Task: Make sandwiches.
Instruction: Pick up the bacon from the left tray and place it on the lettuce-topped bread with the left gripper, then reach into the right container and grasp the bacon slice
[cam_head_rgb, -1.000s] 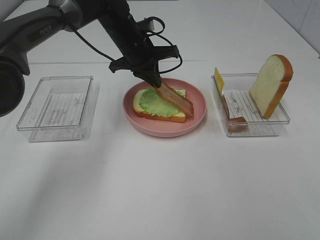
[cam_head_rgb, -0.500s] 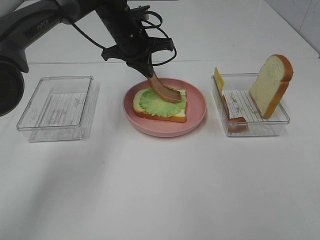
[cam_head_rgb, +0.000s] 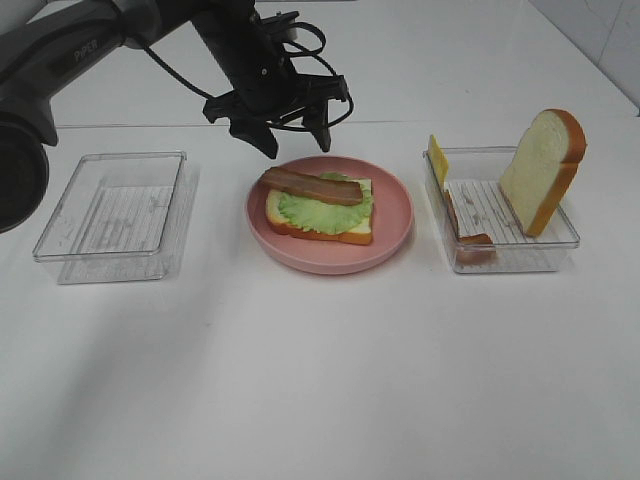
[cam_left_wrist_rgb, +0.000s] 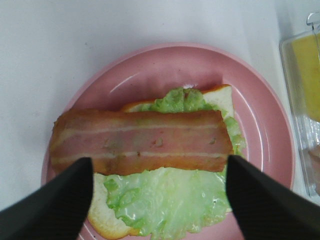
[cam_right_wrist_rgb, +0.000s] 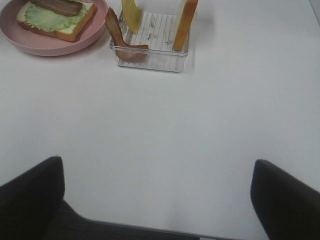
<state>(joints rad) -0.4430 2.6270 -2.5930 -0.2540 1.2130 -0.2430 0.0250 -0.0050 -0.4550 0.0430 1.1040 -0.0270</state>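
A second ago I had the brown-red toy bacon strip (cam_head_rgb: 310, 186) pinched at one end and hanging down to the sandwich. Now it lies flat across the green lettuce leaf (cam_head_rgb: 325, 212), which sits on the white bread slice with tan-orange crust (cam_head_rgb: 300, 228) in the pink round plate (cam_head_rgb: 396, 215). My left gripper (cam_head_rgb: 296, 143) has let go and lifted: its jaws are about half open just above the strip, one on either side, touching nothing.

So the bacon layer looks placed, and I judge the stack about half built. The yellow cheese slice (cam_head_rgb: 437, 158), the second white bread slice (cam_head_rgb: 540, 170) and another bacon strip (cam_right_wrist_rgb: 117, 32) stand in the clear plastic tray (cam_head_rgb: 562, 241) to the right of the plate. My right gripper (cam_right_wrist_rgb: 156, 167) hangs spread wide over bare counter, well short of that tray and holding nothing. It is the arm nearer those pieces.
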